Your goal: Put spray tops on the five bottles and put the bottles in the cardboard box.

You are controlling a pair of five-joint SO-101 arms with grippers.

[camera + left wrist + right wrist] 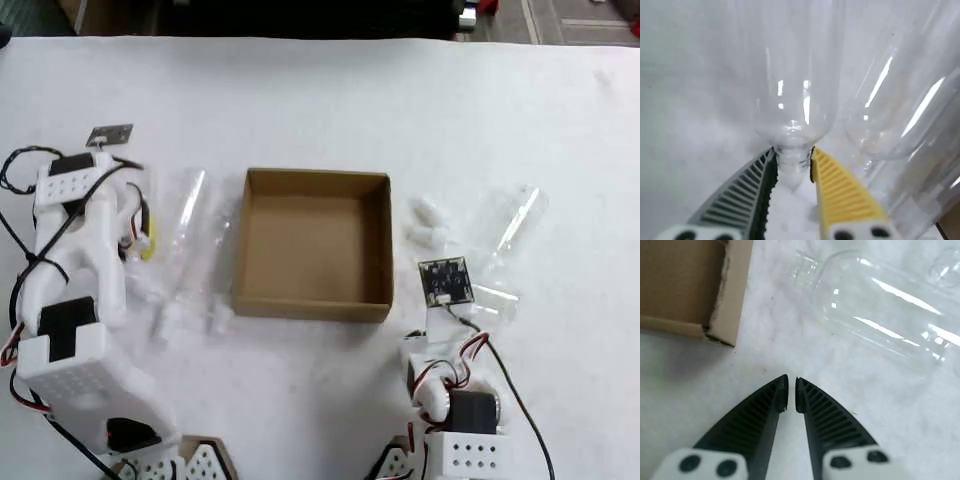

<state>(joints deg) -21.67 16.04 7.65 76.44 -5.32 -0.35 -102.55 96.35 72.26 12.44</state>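
Left gripper (792,167) clamps the threaded neck of a clear bottle (795,75) beside the box (318,178). Right gripper (791,392), near its corner, sits closed, empty.

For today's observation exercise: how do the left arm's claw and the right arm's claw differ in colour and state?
Colour: the left claw has one grey finger and one yellow; the right claw has two black fingers. State: the left claw is closed on the neck of a clear plastic bottle; the right claw is closed on nothing, over the white table beside the brown cardboard box. Both have ribbed fingers on white bases.
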